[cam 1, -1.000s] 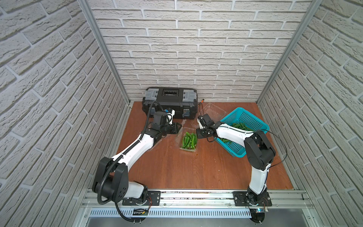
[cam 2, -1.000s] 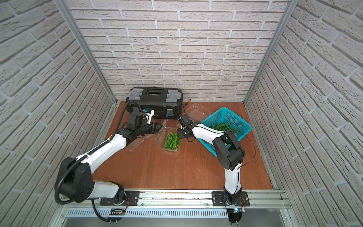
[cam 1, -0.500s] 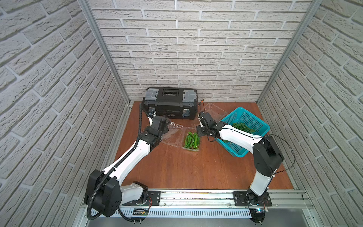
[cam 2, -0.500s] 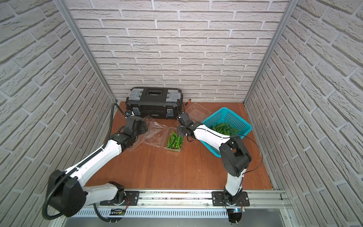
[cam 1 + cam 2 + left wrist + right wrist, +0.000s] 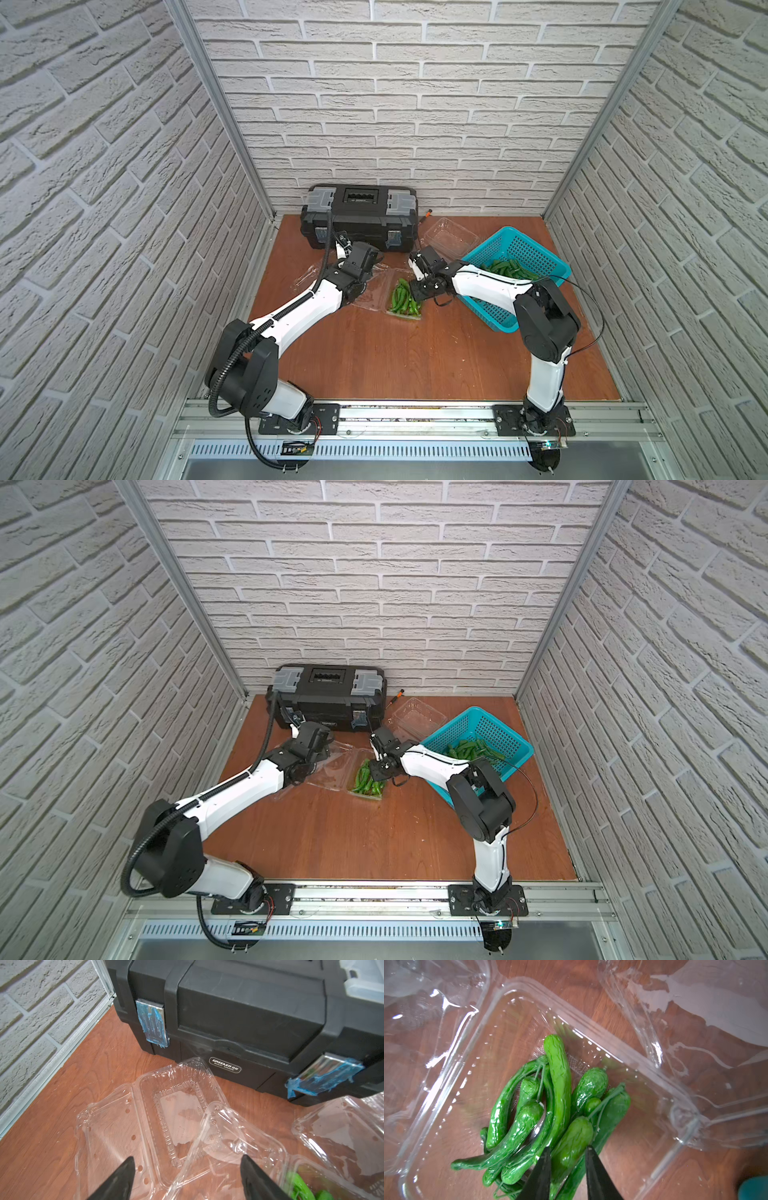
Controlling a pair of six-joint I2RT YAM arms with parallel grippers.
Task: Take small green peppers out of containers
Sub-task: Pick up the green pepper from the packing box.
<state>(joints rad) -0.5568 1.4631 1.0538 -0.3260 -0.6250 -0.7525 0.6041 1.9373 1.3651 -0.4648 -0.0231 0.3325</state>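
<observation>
Keep the right tool (image 5: 568,1148) clenched on the one pepper (image 5: 571,1136) pinched from the heap of peppers (image 5: 402,297) lying in the open clear box (image 5: 612,1049) at mid-counter (image 5: 415,365). Lift straight up and slowly, watching for tangled stems dragging neighbours or the light box along. Carry across to the teal basket (image 5: 528,253) just beside, already holding a share of peppers, and let go low inside. Leave the left tool (image 5: 187,1158) released, spread wide above the empty boxes (image 5: 178,1118) in front of the black toolbox (image 5: 361,216). Probably best lowered onto the full box's lid to pin it down. Compared with a second ago: a wider spread at the left tool, and a drop of the right tool from beside the box's far corner into the heap.
</observation>
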